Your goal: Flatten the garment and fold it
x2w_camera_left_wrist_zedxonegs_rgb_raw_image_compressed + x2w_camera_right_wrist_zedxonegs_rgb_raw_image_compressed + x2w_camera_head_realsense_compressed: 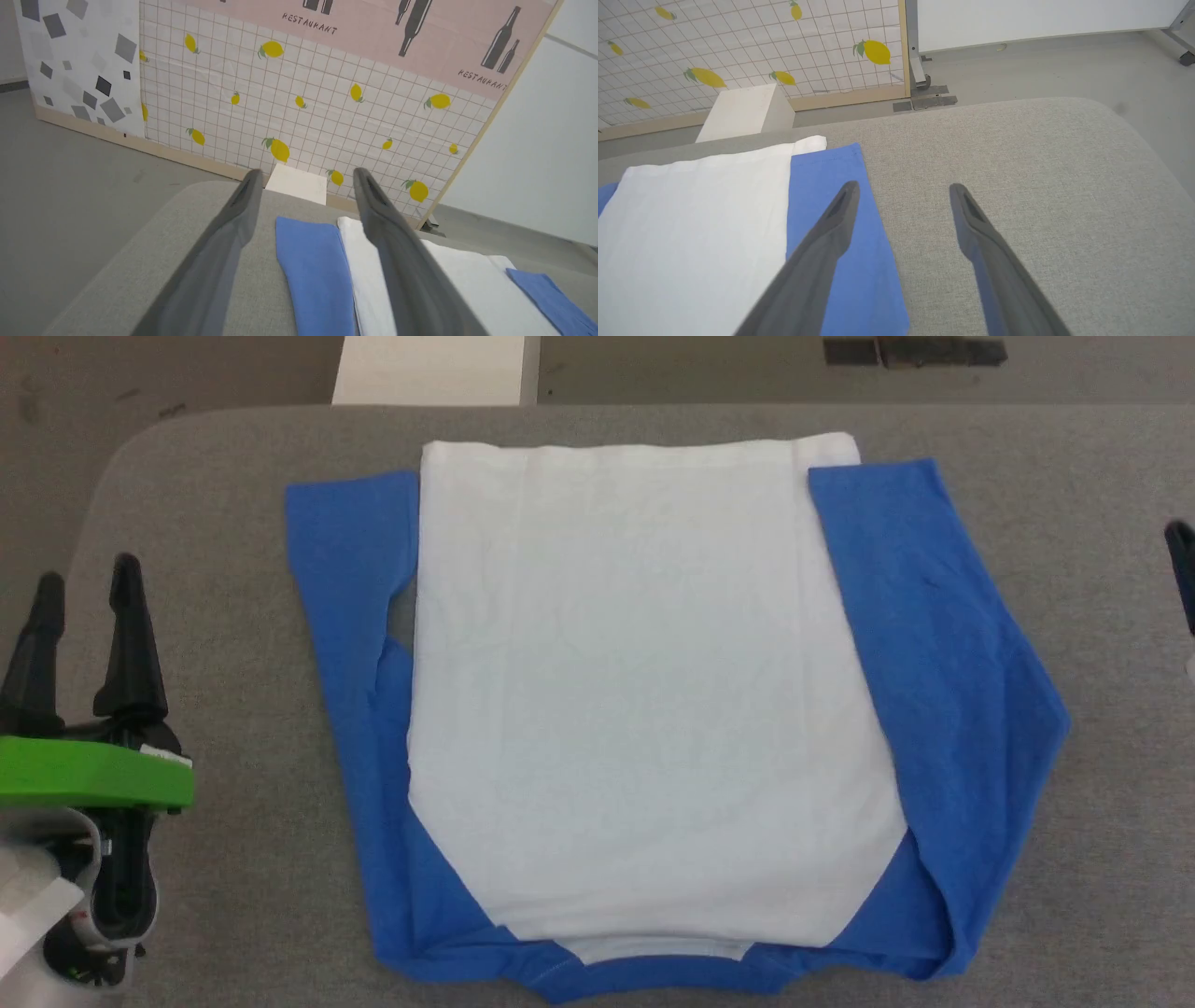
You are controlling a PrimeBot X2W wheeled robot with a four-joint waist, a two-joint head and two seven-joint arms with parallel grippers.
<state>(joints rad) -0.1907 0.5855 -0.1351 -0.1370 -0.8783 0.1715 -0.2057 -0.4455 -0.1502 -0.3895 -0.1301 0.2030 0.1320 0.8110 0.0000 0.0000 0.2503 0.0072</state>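
Your garment (653, 691) lies spread smooth mid-tabletop (1102, 476), blue sleeves out along both sides. Flattening looks done to me; every fold is left. Your left gripper (86, 577) and right gripper (904, 188) flank it, fingers released and empty.

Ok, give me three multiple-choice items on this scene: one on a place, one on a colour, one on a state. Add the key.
1. Relative to the garment, the left pincer is:
A. on its white body
B. on its collar
C. off it, over bare table

2. The sleeves are:
A. blue
B. red
C. green

3. The right pincer is:
A. shut on a sleeve
B. open and empty
C. shut and empty

Key:
1. C, the head view shows it over grey table, left of the garment.
2. A, blue cloth flanks the white body.
3. B, its jaws stand apart with nothing between them.
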